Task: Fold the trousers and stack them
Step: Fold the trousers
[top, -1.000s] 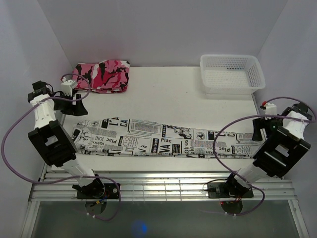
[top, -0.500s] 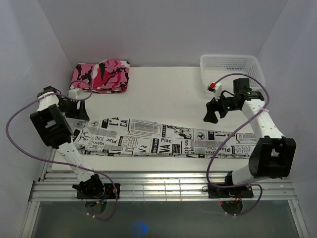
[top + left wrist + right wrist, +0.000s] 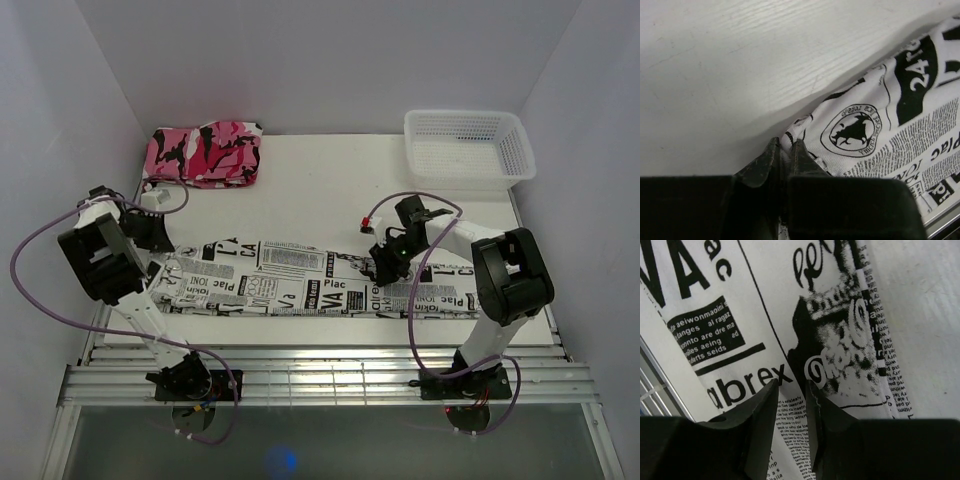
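The trousers [image 3: 290, 280], white with black newspaper print, lie stretched flat across the table from left to right. My left gripper [image 3: 152, 243] is at their far left end. In the left wrist view its jaws [image 3: 785, 147] are shut, with the edge of the trousers [image 3: 880, 125] pinched between them. My right gripper [image 3: 385, 270] is down on the cloth right of the middle. In the right wrist view its gripper [image 3: 790, 385] stands a narrow gap apart, open, tips on the flat trousers [image 3: 740, 315], with printed cloth showing between them.
A pink, black and white camouflage garment [image 3: 205, 152] lies folded at the back left. A white mesh basket [image 3: 468, 178] stands at the back right. Metal rails [image 3: 320, 375] run along the table's near edge. Purple cables loop from both arms.
My right arm swung from the table's right edge to the middle of the trousers and its jaws narrowed. My left gripper dropped to the trousers' left end and shut on the edge.
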Action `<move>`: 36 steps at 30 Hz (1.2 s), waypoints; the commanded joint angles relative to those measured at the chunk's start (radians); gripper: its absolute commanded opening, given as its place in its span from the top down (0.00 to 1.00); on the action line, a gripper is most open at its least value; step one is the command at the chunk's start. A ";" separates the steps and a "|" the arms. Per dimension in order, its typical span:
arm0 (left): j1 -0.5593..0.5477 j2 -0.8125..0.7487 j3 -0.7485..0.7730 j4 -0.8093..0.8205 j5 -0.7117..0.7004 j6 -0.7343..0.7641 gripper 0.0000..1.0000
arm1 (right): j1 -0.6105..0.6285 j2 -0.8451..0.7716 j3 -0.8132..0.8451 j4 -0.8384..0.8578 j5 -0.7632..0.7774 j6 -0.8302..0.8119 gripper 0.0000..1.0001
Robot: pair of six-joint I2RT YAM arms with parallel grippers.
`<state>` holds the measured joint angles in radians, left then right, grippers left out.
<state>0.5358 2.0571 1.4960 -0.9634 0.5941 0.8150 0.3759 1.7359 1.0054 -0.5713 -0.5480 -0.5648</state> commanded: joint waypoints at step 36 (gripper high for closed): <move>0.038 -0.741 -0.432 0.030 0.383 0.406 0.25 | 0.293 0.307 0.443 0.275 -0.061 0.212 0.50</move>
<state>0.5644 1.2274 0.8677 -0.8909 0.9066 1.4029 0.6735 2.0598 1.4582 -0.2977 -0.6445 -0.3420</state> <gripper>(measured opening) 0.736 0.535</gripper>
